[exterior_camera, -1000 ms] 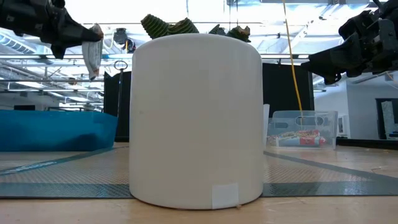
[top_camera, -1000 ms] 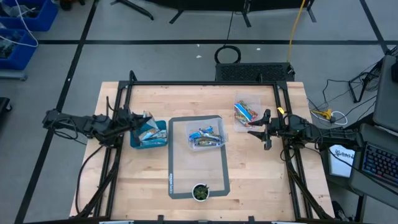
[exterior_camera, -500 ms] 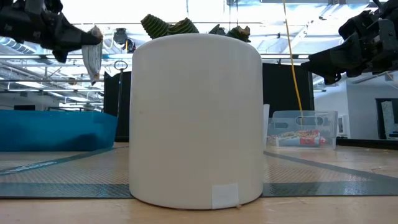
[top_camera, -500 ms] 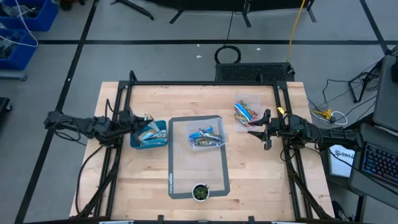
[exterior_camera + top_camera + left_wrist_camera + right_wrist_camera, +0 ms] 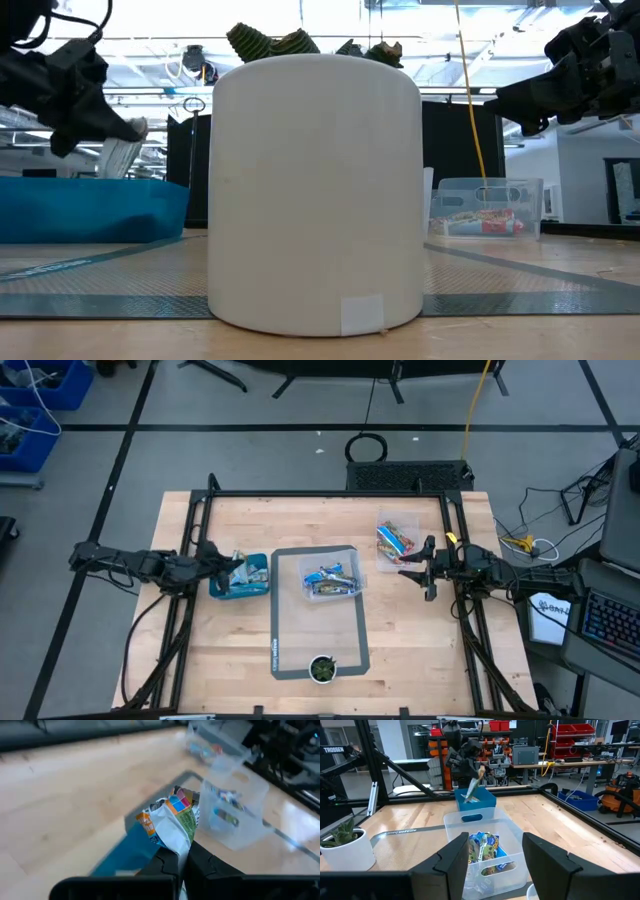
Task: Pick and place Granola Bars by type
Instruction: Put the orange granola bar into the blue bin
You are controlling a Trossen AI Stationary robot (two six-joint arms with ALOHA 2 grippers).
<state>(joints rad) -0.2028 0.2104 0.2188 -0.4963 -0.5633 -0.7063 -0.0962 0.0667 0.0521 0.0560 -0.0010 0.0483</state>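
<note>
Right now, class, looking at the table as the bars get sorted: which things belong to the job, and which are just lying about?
Part of the job:
- left gripper, shut on a granola bar
- blue bin
- middle clear bin of bars
- far clear bin of bars
- right gripper, open, waiting

Lying about:
- potted plant
- grey mat

High view looks straight down; low view sits close behind a white cylindrical pot [image 5: 315, 190], probably the one at the high view's near edge [image 5: 322, 669].
</note>
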